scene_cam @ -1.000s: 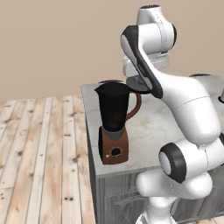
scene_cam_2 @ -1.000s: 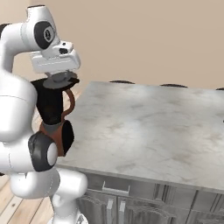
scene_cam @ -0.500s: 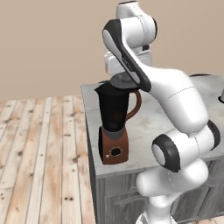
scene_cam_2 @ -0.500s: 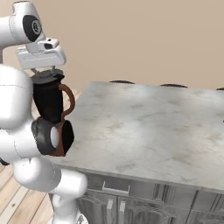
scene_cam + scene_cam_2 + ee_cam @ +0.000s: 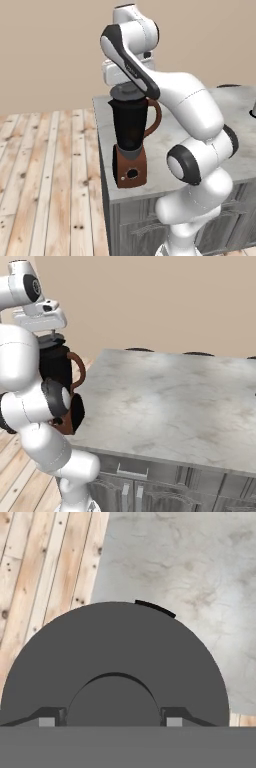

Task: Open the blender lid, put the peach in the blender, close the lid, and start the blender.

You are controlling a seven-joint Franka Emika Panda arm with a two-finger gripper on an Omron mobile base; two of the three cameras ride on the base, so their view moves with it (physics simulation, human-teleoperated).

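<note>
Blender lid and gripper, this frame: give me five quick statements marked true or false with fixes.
1. The gripper is shut on the blender lid by its central knob. True.
2. The lid lies flat on the wooden floor. False: it is at the top of the blender, just over the jar's rim.
3. The blender stands near the counter corner closest to the wooden floor. True.
4. The blender's base is bright green. False: it is reddish-brown with a round black button.
5. The blender's handle is curved and brown. True.
</note>
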